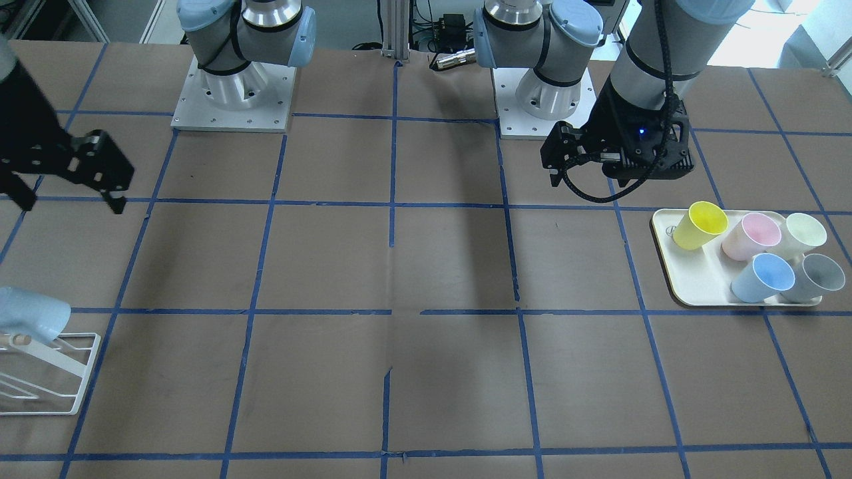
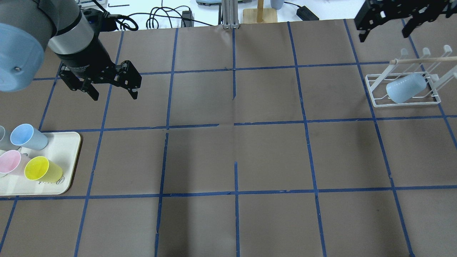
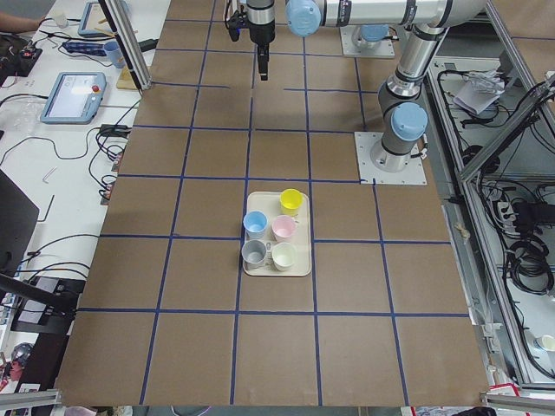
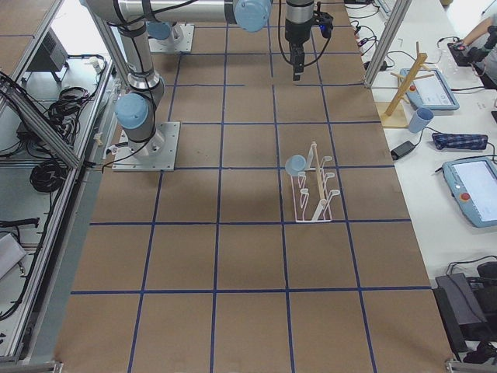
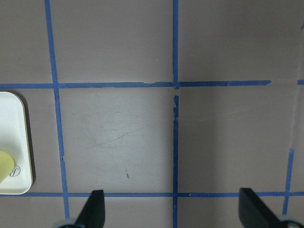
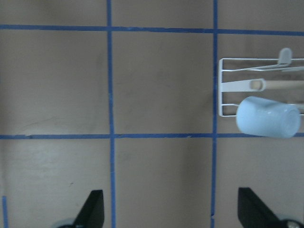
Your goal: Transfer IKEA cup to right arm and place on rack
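One pale blue IKEA cup [image 2: 405, 88] lies tilted on the white wire rack [image 2: 378, 103] at the table's right end. It also shows in the right wrist view [image 6: 268, 117] and the front view [image 1: 30, 316]. A second, like blue cup [image 2: 28, 136] stands on the cream tray [image 2: 68, 160] at the left. My right gripper [image 2: 385, 30] is open and empty, hovering beyond the rack. My left gripper [image 2: 114, 95] is open and empty above bare table, beyond the tray and toward the middle.
The tray also holds a yellow cup [image 2: 41, 169], a pink cup [image 2: 10, 162], a grey cup [image 1: 815, 276] and a pale cream cup [image 1: 802, 233]. The rack's wooden-tipped peg [image 2: 421, 60] sticks out above the racked cup. Blue tape lines grid the brown tabletop.
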### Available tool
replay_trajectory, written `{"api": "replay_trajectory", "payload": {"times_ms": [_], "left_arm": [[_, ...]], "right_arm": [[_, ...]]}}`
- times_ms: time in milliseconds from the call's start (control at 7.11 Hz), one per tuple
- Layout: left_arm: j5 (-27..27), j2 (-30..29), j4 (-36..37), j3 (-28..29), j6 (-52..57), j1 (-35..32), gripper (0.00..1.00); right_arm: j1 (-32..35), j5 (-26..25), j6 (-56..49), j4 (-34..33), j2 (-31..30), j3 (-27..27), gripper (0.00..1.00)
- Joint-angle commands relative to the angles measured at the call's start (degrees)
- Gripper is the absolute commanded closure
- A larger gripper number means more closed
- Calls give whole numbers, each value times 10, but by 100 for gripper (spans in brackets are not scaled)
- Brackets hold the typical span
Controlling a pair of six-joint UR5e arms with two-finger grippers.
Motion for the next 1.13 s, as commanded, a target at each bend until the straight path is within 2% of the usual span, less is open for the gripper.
{"api": "replay_trajectory", "payload": {"times_ms": [0, 281, 985], "left_arm": [[0, 3, -6, 0, 0, 0, 0], [0, 5, -6, -1, 0, -1, 0], [0, 10, -6, -1, 1, -2, 0]], "right_arm": [[48, 17, 98, 50, -6, 1, 0], [50, 56, 106, 72, -31, 19, 0], [50, 50, 108, 67, -31, 21, 0]]}}
